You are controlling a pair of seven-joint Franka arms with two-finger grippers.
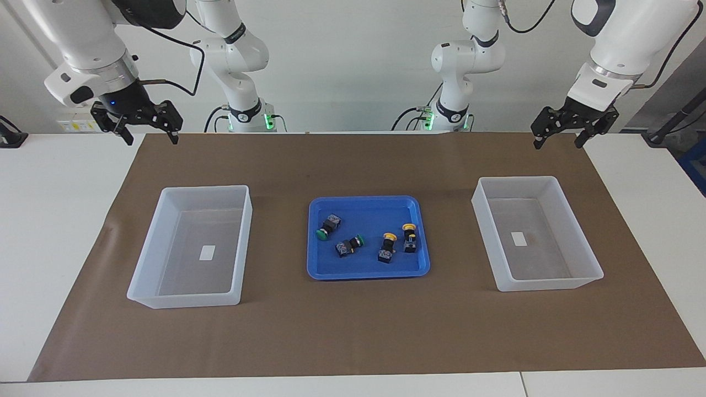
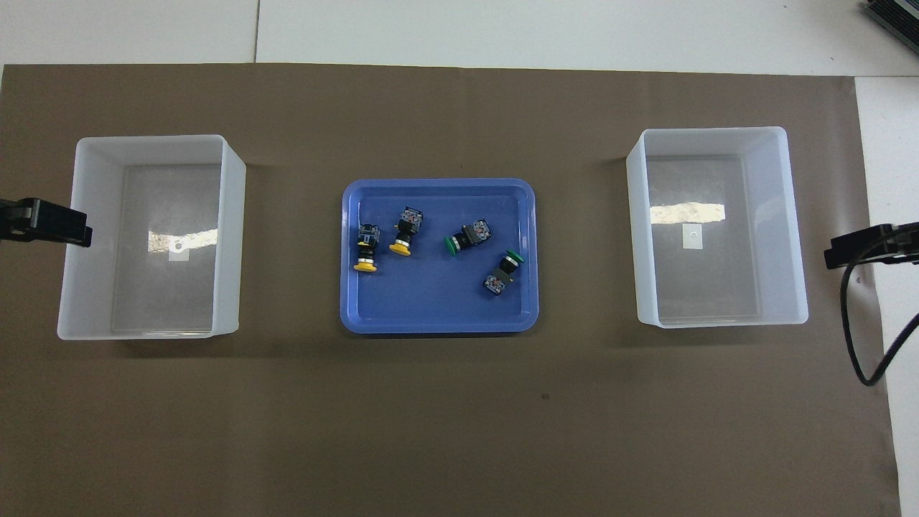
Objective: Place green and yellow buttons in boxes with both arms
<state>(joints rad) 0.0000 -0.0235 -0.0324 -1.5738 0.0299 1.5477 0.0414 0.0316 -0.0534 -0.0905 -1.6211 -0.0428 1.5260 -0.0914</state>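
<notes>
Blue tray [image 1: 314, 264] at mid-surface holds all four buttons: two green [image 1: 321, 234] [image 1: 359, 240], two yellow [image 1: 390, 237] [image 1: 408, 226]; both bins [image 1: 165, 298] [image 1: 496, 275] look empty. Nothing is picked yet: the left end effector [image 1: 557, 140] and right end effector [image 1: 149, 138] hang spread and empty high over the mat's opposite ends, so each must descend onto a button.

A blue tray [image 1: 368, 272] sits mid-surface on a brown mat [image 1: 353, 331], holding all four buttons on their sides: two green buttons [image 1: 329, 226] [image 1: 350, 245] toward the right arm's end, two yellow buttons [image 1: 387, 247] [image 1: 409, 237] toward the left arm's end. One box [image 1: 165, 248] stands at the right arm's end, the other box [image 1: 573, 237] at the left arm's end, each with only a white label inside. The right gripper [image 1: 151, 135] and the left gripper [image 1: 557, 140] hang open high above the mat's opposite ends, well apart from the tray.
</notes>
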